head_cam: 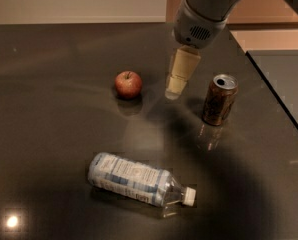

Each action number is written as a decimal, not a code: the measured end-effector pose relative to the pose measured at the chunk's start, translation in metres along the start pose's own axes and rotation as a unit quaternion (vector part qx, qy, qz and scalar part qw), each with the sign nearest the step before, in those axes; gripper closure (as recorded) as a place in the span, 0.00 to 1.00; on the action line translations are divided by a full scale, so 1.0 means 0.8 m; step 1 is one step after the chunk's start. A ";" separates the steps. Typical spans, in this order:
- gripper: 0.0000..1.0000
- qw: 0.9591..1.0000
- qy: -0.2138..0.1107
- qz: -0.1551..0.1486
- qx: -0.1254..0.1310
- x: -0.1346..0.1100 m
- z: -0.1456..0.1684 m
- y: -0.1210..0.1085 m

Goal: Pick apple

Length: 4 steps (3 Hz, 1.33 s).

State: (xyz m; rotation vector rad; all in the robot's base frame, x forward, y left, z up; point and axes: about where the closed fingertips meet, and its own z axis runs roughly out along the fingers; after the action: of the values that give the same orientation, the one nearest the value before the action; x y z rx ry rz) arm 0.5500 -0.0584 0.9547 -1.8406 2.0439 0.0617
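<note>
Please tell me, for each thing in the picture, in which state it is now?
apple: resting on the table, stem side up, not held.
can: standing upright.
bottle: lying on its side, white cap on.
gripper: hanging between apple and can, touching neither.

No words or numbers can be read anywhere. The plastic bottle (pixel 139 180) lies near the front edge of the worktop (pixel 49 109). It has a white and blue label, but the print is too small to read. The brown can (pixel 219 100) near the right edge shows no letters that can be made out. The gripper (pixel 174 91) hangs toward the back edge, between the apple (pixel 128 84) and the can, with nothing readable on it.
</note>
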 end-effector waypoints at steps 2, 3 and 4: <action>0.00 1.000 0.004 -0.018 -0.019 -0.028 0.045 0.004; 0.00 0.999 0.008 -0.024 -0.028 -0.033 0.068 -0.001; 0.00 0.999 0.009 -0.016 -0.033 -0.036 0.091 -0.015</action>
State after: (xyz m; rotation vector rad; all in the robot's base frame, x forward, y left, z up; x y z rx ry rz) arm 0.5823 -0.0117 0.8993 -1.9188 2.0461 0.1052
